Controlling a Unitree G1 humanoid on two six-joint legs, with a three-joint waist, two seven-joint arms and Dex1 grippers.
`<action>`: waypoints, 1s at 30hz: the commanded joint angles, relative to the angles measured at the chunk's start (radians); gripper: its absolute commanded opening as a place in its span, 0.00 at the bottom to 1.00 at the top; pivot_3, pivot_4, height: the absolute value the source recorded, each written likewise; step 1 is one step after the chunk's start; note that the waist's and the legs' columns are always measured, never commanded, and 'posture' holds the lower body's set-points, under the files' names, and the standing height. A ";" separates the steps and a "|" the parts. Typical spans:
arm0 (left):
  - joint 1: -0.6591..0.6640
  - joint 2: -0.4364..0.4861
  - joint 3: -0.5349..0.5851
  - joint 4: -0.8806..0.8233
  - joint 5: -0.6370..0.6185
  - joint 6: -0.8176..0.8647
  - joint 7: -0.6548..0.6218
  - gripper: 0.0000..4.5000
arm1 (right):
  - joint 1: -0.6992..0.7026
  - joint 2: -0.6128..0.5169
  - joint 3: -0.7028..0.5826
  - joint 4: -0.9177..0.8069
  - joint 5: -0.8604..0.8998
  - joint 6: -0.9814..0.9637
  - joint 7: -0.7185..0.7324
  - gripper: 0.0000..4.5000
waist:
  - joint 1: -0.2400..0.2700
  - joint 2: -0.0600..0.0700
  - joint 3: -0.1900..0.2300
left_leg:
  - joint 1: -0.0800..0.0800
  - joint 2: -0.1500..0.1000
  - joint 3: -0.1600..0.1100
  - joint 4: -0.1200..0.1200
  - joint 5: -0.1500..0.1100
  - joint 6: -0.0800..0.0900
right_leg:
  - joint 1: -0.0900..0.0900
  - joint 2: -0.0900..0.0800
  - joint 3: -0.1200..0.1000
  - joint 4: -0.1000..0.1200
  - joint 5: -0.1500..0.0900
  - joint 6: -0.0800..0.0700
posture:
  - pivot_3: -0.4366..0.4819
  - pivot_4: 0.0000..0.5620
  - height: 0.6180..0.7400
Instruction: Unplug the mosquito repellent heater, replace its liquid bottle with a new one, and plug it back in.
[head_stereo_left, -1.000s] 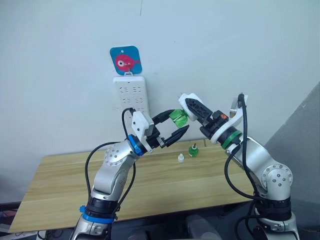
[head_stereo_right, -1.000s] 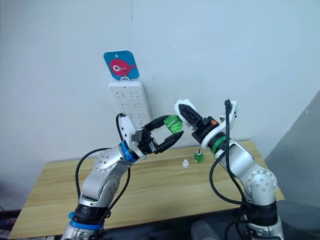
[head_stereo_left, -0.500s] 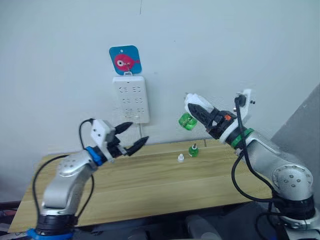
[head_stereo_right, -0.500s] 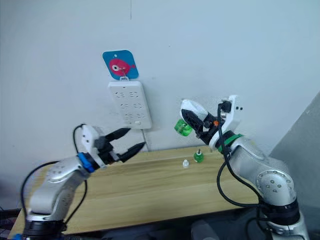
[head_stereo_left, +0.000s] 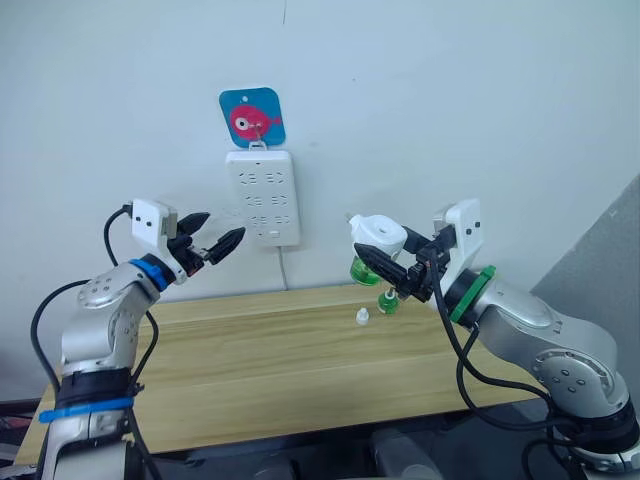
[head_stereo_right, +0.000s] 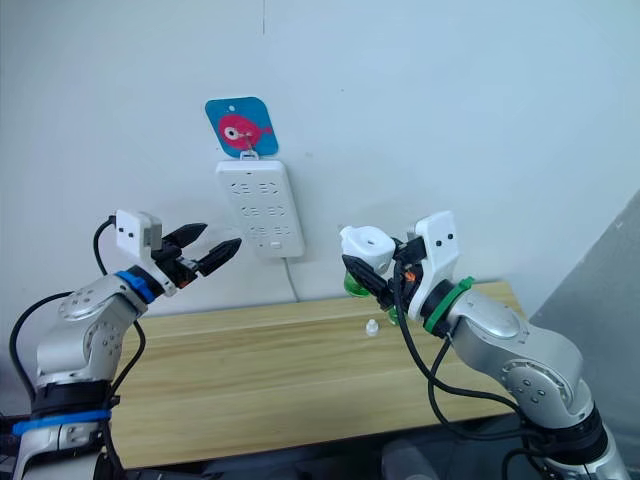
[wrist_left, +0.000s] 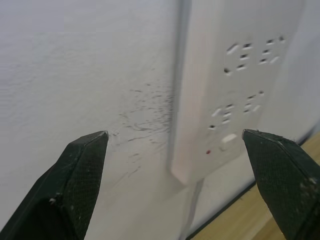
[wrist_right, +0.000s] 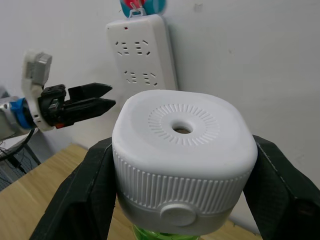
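The mosquito repellent heater (head_stereo_left: 380, 236), white with a round vent hole in its top (wrist_right: 182, 129), sits between the fingers of my right gripper (head_stereo_left: 378, 256), which is shut on it above the table's right side. A green liquid bottle (head_stereo_left: 361, 271) hangs from the heater's underside. A second green bottle (head_stereo_left: 386, 301) stands on the table behind it, with a small white cap (head_stereo_left: 362, 317) beside it. My left gripper (head_stereo_left: 226, 225) is open and holds nothing, raised near the wall just left of the white power strip (head_stereo_left: 264, 198).
The power strip hangs on the wall under a blue and pink hook plate (head_stereo_left: 252, 116), its cord dropping behind the wooden table (head_stereo_left: 250, 370). A grey panel (head_stereo_left: 600, 270) stands at the far right. In the left wrist view the strip's sockets (wrist_left: 240, 80) are close ahead.
My left arm has swung away to the left, from the bottle to the wall beside the power strip, still open. My right gripper has lowered and turned the heater so its vent faces up.
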 joint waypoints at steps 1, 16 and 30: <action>-0.064 0.025 -0.018 0.040 0.014 -0.008 -0.046 1.00 | -0.014 0.007 -0.025 -0.055 -0.015 0.003 0.021 0.69 | 0.000 0.000 0.000 | 0.000 0.000 0.000 0.000 0.000 0.000 | 0.000 0.000 0.000 0.000 0.000 0.000 | 0.24 0.14 1.00; -0.237 0.015 -0.142 0.215 0.105 -0.062 -0.236 1.00 | 0.012 0.024 -0.054 -0.091 -0.021 0.053 0.027 0.69 | 0.017 -0.006 0.017 | -0.001 -0.001 -0.004 0.001 0.000 0.000 | 0.001 -0.002 -0.004 -0.001 0.000 0.000 | 0.22 0.16 1.00; -0.330 0.002 -0.183 0.267 0.108 -0.024 -0.366 1.00 | 0.026 0.042 -0.053 -0.113 -0.034 0.074 0.037 0.69 | -0.003 -0.006 0.020 | -0.003 -0.001 -0.004 -0.001 0.000 0.000 | 0.000 -0.002 -0.004 -0.002 0.003 -0.004 | 0.19 0.16 1.00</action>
